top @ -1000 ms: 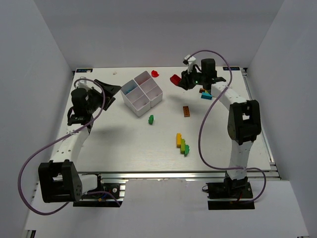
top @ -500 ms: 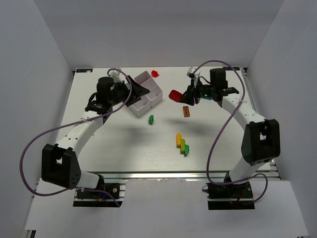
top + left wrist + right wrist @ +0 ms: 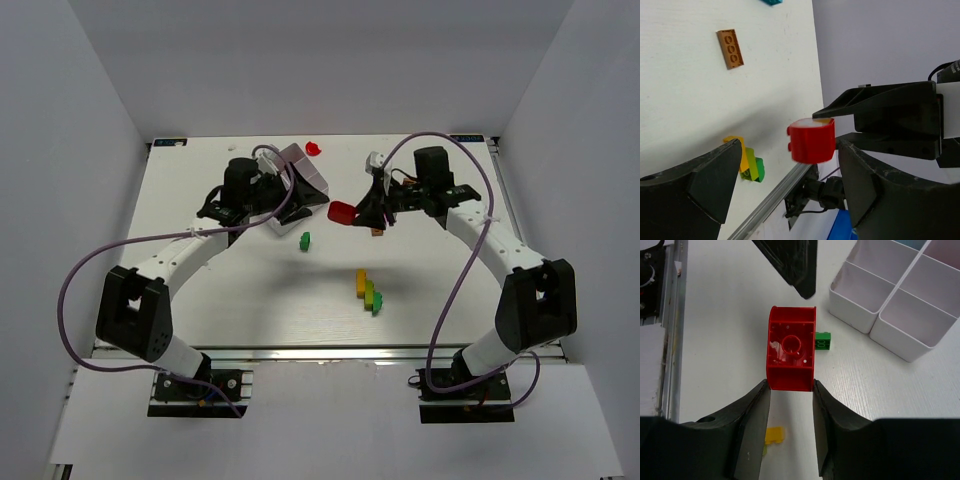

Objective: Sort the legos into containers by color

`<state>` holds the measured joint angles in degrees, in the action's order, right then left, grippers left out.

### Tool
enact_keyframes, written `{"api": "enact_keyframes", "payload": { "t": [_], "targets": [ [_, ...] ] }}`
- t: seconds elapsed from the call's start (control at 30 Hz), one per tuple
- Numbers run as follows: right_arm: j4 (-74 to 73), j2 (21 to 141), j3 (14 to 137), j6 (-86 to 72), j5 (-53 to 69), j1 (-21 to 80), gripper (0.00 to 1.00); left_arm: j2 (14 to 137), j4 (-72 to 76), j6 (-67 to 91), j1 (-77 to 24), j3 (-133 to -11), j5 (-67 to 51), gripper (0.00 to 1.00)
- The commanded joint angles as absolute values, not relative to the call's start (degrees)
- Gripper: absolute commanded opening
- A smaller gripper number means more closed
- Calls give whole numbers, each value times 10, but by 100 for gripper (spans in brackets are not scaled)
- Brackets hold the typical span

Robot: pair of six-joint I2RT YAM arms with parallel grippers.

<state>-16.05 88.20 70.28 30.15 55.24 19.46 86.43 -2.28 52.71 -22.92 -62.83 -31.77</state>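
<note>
My right gripper [image 3: 790, 386] is shut on a red lego [image 3: 791, 348], held above the table just right of the white six-compartment tray [image 3: 895, 295]. In the top view that red lego [image 3: 342, 212] hangs between the two grippers. My left gripper [image 3: 300, 200] is open above the tray [image 3: 300, 157], its fingers pointing at the red lego [image 3: 811, 141], which shows between them with a gap on each side. A small green lego [image 3: 304, 240] lies in front of the tray. An orange lego [image 3: 730, 48] lies under the right arm.
A yellow and green stuck-together cluster [image 3: 368, 290] lies at the centre front. A small red piece [image 3: 314, 148] sits near the back edge. A teal brick [image 3: 771, 1] lies far right. White walls enclose the table.
Both arms have swung toward the middle. The right gripper carried the red lego left and forward. The left gripper came from the left side to over the tray, facing the brick.
</note>
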Motion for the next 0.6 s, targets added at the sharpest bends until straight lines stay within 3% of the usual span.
{"api": "enact_keyframes", "payload": {
  "t": [0.0, 0.57],
  "targets": [
    [-162, 863, 694, 314, 563, 207, 0, 863, 16, 542, -245, -653, -340, 86],
    [-144, 865, 700, 300, 567, 214, 0, 878, 55, 564, -269, -628, -363, 73]
  ]
}}
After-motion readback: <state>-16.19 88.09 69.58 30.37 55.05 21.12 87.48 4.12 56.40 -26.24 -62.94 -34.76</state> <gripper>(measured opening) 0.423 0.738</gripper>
